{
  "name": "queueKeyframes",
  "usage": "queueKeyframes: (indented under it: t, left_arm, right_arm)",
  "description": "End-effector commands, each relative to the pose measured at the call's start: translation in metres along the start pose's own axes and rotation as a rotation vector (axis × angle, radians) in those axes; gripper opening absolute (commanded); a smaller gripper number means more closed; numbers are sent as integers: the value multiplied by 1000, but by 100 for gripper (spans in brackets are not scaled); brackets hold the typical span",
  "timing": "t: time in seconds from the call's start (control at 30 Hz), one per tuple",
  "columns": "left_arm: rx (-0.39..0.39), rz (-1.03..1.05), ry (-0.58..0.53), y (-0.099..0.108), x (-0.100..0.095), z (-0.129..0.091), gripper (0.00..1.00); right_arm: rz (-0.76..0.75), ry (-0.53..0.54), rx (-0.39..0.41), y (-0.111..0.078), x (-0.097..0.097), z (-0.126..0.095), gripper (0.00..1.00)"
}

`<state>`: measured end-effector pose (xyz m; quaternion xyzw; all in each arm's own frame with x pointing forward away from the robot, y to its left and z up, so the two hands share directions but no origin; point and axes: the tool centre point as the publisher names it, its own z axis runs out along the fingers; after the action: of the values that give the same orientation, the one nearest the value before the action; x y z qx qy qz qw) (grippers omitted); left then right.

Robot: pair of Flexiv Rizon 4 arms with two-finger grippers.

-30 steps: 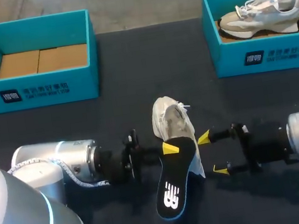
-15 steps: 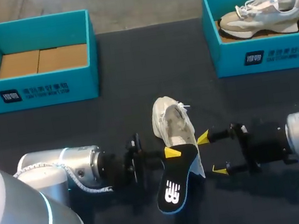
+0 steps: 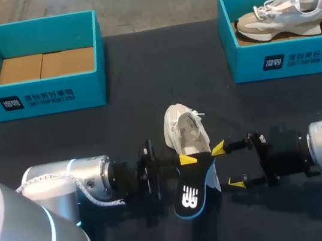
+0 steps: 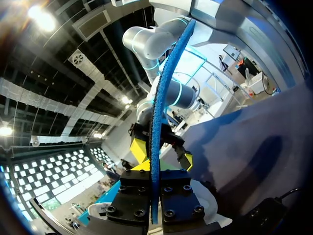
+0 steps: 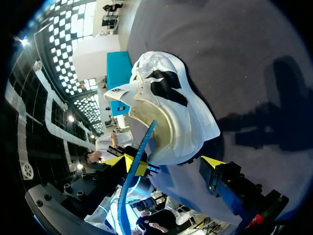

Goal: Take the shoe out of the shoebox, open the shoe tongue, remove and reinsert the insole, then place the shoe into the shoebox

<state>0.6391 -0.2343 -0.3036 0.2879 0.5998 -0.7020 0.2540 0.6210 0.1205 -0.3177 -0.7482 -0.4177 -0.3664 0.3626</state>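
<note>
The left end effector (image 3: 182,161) is pinching the insole (image 3: 190,193) near its forward part. In the left wrist view the insole (image 4: 155,142) stands edge-on, clamped between the two finger blocks. Its front end sits at the mouth of the shoe (image 3: 184,130) while the heel end hangs out toward the table's (image 3: 147,107) near edge.

The right end effector (image 3: 228,165) is spread wide. Both tips sit along the shoe's right flank near the heel, beside it and not around it, and I cannot tell whether they touch.

The shoe lies midway along the table, near the front edge, with its toe toward the far edge. The empty shoebox (image 3: 48,98) is at the far left corner, and the other shoebox (image 3: 286,62), holding a second shoe (image 3: 278,15), is at the far right.

I read this as the insole step, most likely the reinsertion. To do it well:
- Line the insole up with the shoe's length.
- Drop its front end low into the opening and feed it toward the toe at a shallow angle — a steep push would likely buckle the foam.
- Brace the right flank of the shoe so it cannot slide or roll away.
- Watch that the tongue does not fold under.
</note>
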Motion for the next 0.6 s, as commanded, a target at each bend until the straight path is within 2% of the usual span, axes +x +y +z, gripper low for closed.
queueKeyframes:
  t: [0.03, 0.33, 0.6]
  left_arm:
    - [-15, -5, 8, -5, -5, 1, 0]
    - [-34, -82, -7, 8, -5, -4, 0]
    - [-25, -105, -14, 6, -8, -4, 0]
  right_arm:
    - [1, -7, -2, -1, 2, 1, 100]
    - [1, -7, -2, -1, 2, 1, 100]
    - [1, -7, -2, -1, 2, 1, 100]
